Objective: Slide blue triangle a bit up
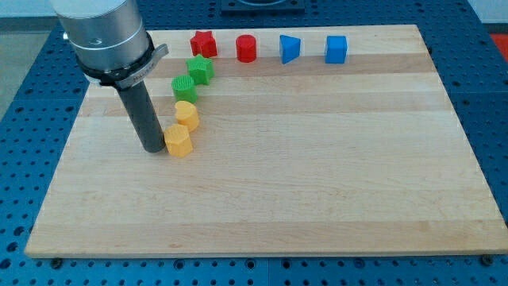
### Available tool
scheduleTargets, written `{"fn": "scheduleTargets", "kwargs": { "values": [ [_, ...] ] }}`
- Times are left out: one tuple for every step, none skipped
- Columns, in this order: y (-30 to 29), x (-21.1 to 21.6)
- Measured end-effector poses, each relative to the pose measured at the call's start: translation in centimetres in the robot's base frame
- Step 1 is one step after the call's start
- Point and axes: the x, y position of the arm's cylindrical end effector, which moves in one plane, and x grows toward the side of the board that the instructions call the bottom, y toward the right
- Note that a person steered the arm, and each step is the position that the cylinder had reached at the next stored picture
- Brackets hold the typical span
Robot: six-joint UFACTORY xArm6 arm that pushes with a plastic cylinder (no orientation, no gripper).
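Blue triangle (290, 49) sits in the far row, close to the board's (333, 159) far edge, with the red cylinder (247, 48) just to its left and the blue cube (336, 49) a little to its right. Down at the left we've got my tip (152, 148), planted on the wood and right up against the left side of the near yellow block (178, 142), touching or as good as. No jaws on this tool to spread or close, just a bare dark rod standing upright under the big grey arm housing (103, 36).

So here's the relation that matters: the triangle lies well apart from my tip, off to the right and much farther back. To nudge it toward the far edge, the tip has to arrive on the triangle's near side and push away from there. That, by my reckoning, means a long diagonal run across open board first.

And watch the traffic. A second yellow block (186, 113), a green cylinder (184, 87) and a green star (200, 70) curve away behind the near yellow one toward the red star (204, 43). A straight line from here would plough through the yellows, so swinging around their near side looks safer. There's little board left beyond the triangle, so only a short push is wanted.
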Motion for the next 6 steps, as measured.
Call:
{"fn": "scheduleTargets", "kwargs": {
  "values": [
    [0.0,1.6],
    [0.7,7.2],
    [8.0,8.3],
    [17.5,0.6],
    [28.5,-5.6],
    [34.9,-15.2]
  ]
}}
